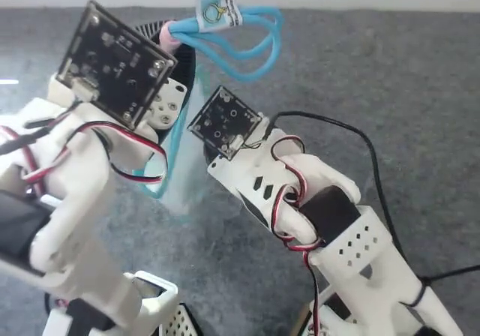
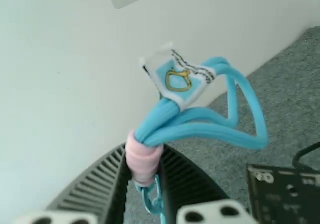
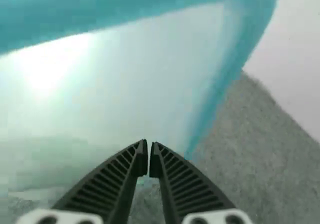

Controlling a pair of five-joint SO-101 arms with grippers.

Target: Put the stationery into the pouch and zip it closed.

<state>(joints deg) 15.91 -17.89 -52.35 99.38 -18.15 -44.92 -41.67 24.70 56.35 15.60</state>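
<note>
We judge the clear pouch (image 3: pixel 125 84), centre-left in the high view, limp and slippery, so our right gripper (image 3: pixel 149 156) is shut in front of its film while our left gripper (image 2: pixel 145 166) clamps the pink-sleeved cord pull (image 2: pixel 200 126), its firmest handhold

Grey felt table cover (image 1: pixel 420 66), plain white wall (image 2: pixel 60 84) behind

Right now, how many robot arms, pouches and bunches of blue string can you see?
robot arms: 2, the left arm and the right arm
pouch: 1
blue string bunch: 1
Total: 4
</note>
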